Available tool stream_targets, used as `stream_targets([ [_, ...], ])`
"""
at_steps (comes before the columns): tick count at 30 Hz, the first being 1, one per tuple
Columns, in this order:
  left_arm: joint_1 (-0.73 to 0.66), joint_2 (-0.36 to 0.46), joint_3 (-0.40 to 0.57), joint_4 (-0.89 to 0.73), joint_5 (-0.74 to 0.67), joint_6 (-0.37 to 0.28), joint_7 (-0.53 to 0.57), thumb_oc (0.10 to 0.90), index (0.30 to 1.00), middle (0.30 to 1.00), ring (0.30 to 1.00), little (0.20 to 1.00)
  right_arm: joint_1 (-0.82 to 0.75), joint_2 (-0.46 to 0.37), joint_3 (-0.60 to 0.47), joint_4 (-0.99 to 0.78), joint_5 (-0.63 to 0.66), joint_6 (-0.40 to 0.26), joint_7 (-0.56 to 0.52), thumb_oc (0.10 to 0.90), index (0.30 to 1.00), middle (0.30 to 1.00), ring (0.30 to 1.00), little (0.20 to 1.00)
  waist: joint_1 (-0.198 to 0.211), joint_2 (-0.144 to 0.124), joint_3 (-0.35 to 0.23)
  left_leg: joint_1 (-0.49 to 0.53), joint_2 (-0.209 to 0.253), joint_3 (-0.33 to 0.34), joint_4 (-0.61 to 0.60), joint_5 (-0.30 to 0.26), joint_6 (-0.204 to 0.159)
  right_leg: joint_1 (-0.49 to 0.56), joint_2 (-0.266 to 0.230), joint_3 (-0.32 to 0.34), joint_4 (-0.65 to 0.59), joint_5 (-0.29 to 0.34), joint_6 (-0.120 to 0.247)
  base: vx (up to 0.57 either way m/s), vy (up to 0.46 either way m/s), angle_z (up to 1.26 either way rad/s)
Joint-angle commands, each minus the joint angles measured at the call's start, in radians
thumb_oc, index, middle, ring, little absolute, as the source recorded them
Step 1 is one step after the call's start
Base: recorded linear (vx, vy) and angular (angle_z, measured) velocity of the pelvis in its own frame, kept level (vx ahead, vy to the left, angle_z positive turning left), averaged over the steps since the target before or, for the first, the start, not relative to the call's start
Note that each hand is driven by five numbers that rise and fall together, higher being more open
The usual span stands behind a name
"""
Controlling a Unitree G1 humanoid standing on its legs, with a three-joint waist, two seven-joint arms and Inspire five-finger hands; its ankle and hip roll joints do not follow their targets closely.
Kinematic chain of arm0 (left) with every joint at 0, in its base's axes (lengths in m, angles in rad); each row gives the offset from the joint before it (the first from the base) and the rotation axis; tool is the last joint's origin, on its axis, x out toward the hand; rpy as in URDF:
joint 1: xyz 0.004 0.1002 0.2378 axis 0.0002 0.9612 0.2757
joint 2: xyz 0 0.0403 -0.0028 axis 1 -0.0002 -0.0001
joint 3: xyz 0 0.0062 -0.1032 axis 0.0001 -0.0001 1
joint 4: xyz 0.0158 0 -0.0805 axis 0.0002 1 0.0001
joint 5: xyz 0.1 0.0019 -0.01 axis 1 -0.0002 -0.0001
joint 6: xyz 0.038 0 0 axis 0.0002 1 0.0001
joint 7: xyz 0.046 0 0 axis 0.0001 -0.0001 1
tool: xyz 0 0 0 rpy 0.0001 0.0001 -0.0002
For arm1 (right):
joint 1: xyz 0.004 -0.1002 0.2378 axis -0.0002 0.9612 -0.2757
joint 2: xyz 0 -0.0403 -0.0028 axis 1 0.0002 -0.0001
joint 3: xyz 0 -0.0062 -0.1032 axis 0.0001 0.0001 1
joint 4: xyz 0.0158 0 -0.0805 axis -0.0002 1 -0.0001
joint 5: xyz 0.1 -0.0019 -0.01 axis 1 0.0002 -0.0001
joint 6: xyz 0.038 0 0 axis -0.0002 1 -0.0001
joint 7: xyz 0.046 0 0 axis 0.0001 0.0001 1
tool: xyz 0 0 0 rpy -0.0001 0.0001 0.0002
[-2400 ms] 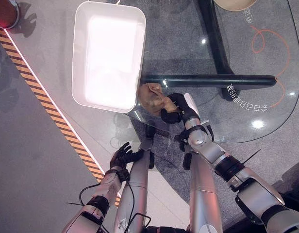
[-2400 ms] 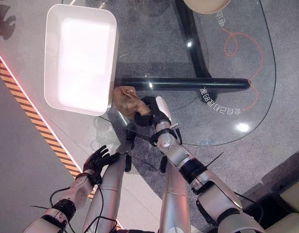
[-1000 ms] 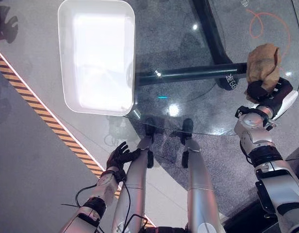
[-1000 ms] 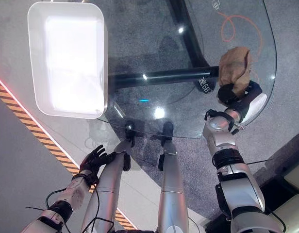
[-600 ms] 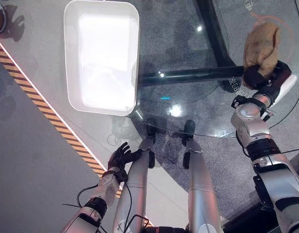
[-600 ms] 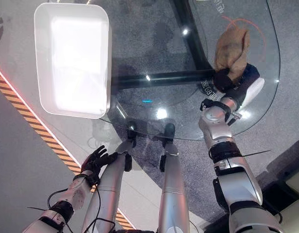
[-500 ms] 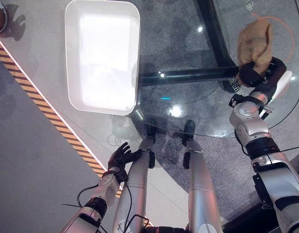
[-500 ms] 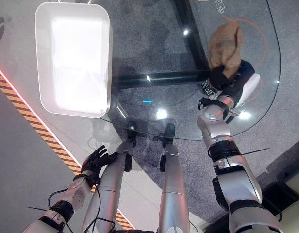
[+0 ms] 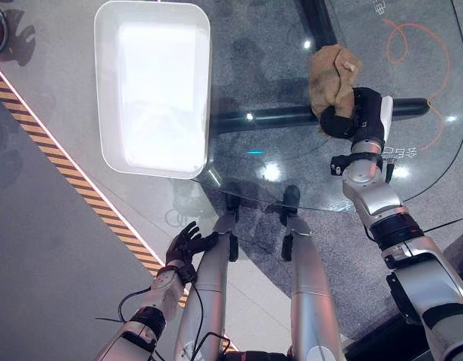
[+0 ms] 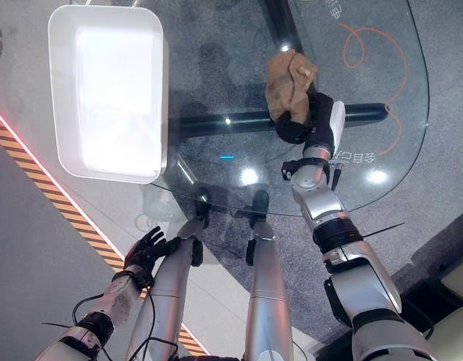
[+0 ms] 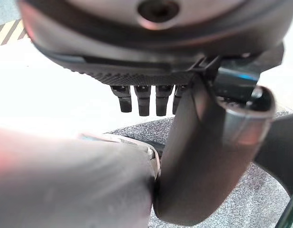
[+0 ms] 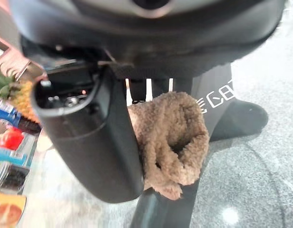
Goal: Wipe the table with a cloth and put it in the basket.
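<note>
A crumpled brown cloth (image 9: 330,79) lies on the glass table (image 9: 292,180), over its dark crossbar. My right hand (image 9: 357,113) is shut on the cloth's near end; the right wrist view shows the cloth (image 12: 170,137) pinched between thumb and fingers. The white basket (image 9: 152,86) stands at the table's left edge, well left of the cloth. My left hand (image 9: 185,246) hangs low beside the table's near edge, fingers relaxed and holding nothing.
An orange and black striped line (image 9: 74,184) runs across the floor on the left. A dark table leg and crossbar (image 9: 292,116) show through the glass. An orange looped marking (image 9: 412,37) lies at the table's far right.
My right hand has dragged the cloth leftward across the glass from the far right toward the middle. The left hand has stayed put.
</note>
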Motion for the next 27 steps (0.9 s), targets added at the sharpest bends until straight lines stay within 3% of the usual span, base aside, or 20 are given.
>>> stream_targets([
  [1,0.163,-0.066,-0.029,0.028,0.042,0.010,-0.009,0.800,0.900,0.900,0.900,0.900,0.038,0.020,0.120,-0.159,-0.068,-0.012,0.147,0.100,0.300,0.300,0.300,0.200,0.020,0.046,-0.015,0.012,-0.052,0.012,0.050,-0.066,0.053,-0.003,0.049,-0.091,-0.048,0.072,-0.038,0.07,-0.007,0.00],
  [2,0.179,-0.066,-0.034,0.026,0.045,0.010,-0.008,0.800,0.900,0.900,0.900,0.900,0.055,0.026,0.127,-0.163,-0.072,-0.007,0.161,0.100,0.300,0.300,0.300,0.200,0.024,0.048,-0.015,0.041,-0.050,0.004,0.058,-0.099,0.048,0.023,0.053,-0.086,-0.034,0.040,-0.030,0.07,-0.009,0.01],
  [8,0.187,-0.051,-0.032,-0.005,0.062,0.007,-0.009,0.800,0.900,0.900,0.900,0.900,0.100,0.053,0.191,-0.242,-0.067,-0.072,0.347,0.100,0.300,0.300,0.300,0.200,0.026,0.042,-0.015,0.037,-0.050,0.006,0.067,-0.098,0.047,0.019,0.054,-0.091,-0.028,0.041,-0.029,0.02,-0.017,0.07],
  [12,0.180,-0.044,-0.035,-0.022,0.061,0.002,-0.007,0.800,0.900,0.900,0.900,0.900,0.121,0.066,0.220,-0.267,-0.058,-0.100,0.407,0.100,0.300,0.300,0.300,0.200,0.026,0.040,-0.015,0.035,-0.050,0.006,0.075,-0.100,0.046,0.017,0.052,-0.093,-0.021,0.039,-0.027,0.00,0.000,0.00],
  [27,0.175,-0.031,-0.059,-0.080,0.041,-0.016,0.020,0.800,0.900,0.900,0.900,0.900,0.174,0.075,0.254,-0.284,-0.042,-0.155,0.455,0.100,0.300,0.300,0.300,0.200,0.021,0.044,-0.015,0.023,-0.049,0.008,0.093,-0.100,0.047,-0.001,0.044,-0.095,-0.003,0.045,-0.025,0.00,-0.004,0.03],
])
